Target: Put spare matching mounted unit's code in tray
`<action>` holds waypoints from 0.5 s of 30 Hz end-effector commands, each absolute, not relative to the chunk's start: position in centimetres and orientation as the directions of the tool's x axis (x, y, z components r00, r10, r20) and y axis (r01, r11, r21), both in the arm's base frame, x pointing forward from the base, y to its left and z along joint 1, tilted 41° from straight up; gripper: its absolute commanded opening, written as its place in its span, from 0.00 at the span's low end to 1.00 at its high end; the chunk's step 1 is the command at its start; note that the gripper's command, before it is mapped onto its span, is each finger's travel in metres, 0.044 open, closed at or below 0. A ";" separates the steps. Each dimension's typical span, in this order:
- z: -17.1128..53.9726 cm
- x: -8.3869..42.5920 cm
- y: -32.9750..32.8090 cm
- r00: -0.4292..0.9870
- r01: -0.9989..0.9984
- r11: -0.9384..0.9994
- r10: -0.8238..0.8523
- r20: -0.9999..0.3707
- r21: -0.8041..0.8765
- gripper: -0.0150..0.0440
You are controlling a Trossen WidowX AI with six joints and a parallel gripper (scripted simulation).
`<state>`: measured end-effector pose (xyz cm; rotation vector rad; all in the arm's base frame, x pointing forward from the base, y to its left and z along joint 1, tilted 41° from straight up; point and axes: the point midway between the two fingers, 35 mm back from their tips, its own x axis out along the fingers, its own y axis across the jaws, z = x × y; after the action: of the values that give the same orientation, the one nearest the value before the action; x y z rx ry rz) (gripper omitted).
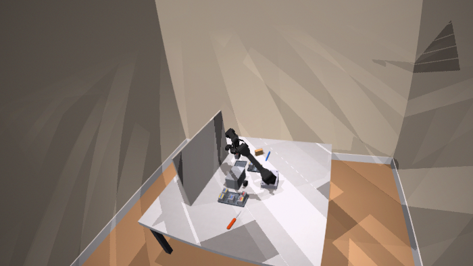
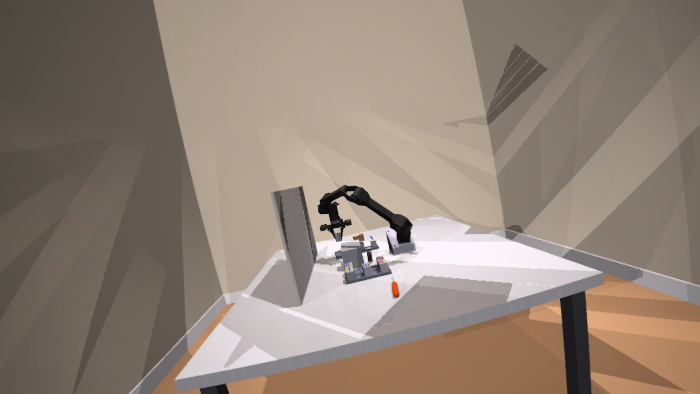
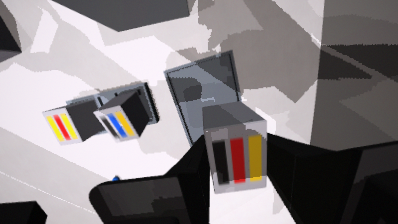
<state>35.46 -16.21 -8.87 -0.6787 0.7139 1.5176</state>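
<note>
The spare [image 3: 235,145], a small grey block whose end face carries black, red and yellow stripes, is clamped between the black fingers of the gripper [image 3: 235,187], held up in the air. In the wrist view it hangs over the near edge of the grey tray [image 3: 202,97], a shallow square with a raised rim that sits on the white counter [image 3: 150,55] below. Left of the tray, two more spares stand in a dark rack [image 3: 145,100]: one [image 3: 62,125] shows yellow and red stripes, the other [image 3: 120,122] black, blue and yellow.

From the exterior view the gripper [image 2: 338,234] points downward, well above the counter, with the arm [image 2: 372,206] arching back to its base [image 2: 400,245]. Beneath and just in front stands the mounted unit [image 2: 351,256], a grey box, close beside a tall grey upright panel [image 2: 295,240].

In the top view an orange-handled screwdriver [image 1: 233,221] lies nearer the counter's front, and a small tan block [image 1: 259,151] and a blue pen [image 1: 267,155] lie beyond the arm.
</note>
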 end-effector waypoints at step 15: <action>-10.0 35.4 -15.2 -0.061 -0.998 -0.042 0.636 -0.769 0.045 0.25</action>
<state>35.37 -15.46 -9.74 -0.6781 0.7127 1.5201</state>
